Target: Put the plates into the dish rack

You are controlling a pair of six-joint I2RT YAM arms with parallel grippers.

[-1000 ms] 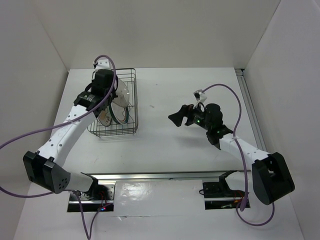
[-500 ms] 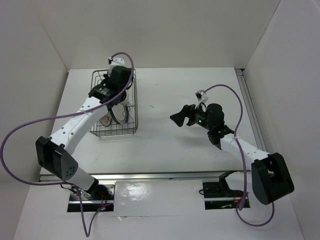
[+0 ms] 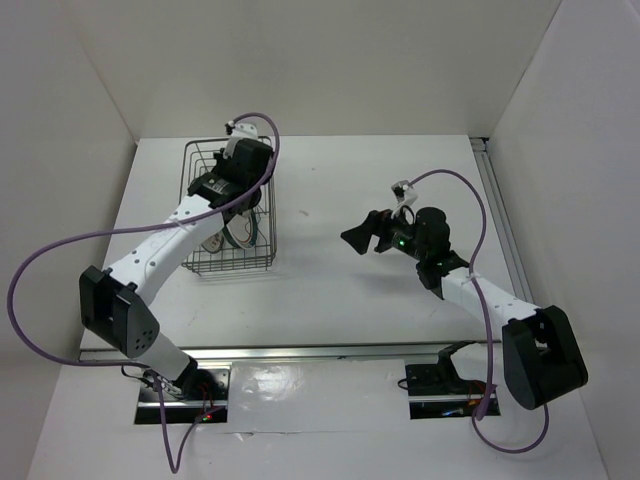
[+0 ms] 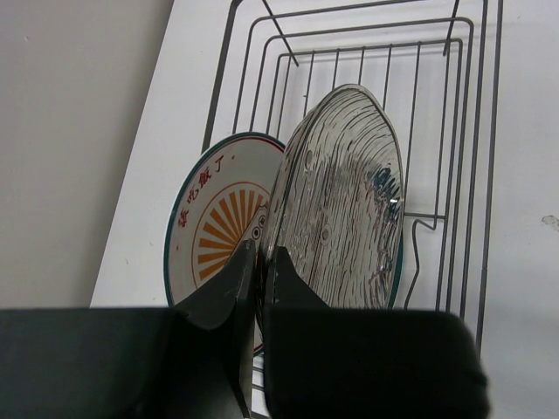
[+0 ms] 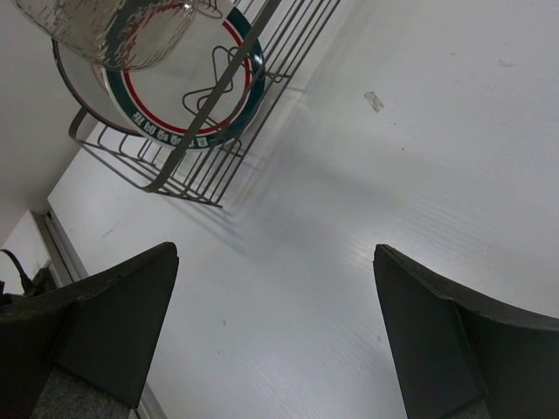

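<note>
Clear greyish round plate (image 4: pixel 341 201): its rim is pinched in the left pincer (image 4: pixel 260 260), fingers pressed almost together on it. The plate stands on edge, tilted, inside the dark wire dish rack (image 3: pixel 232 262). It sits just beside the white round plate with an orange sunburst centre (image 4: pixel 214 231); cannot tell if they touch. A teal-banded round plate (image 5: pixel 153 96) also stands in the rack. Right pincer (image 5: pixel 275 253) is spread wide and empty over the white surface (image 3: pixel 350 290), well apart from the rack.

Judged step: seating the last plate, not yet released. The next move calls for settling its lower rim between the prongs, then parting the fingers and lifting clear without tipping the neighbours.
</note>
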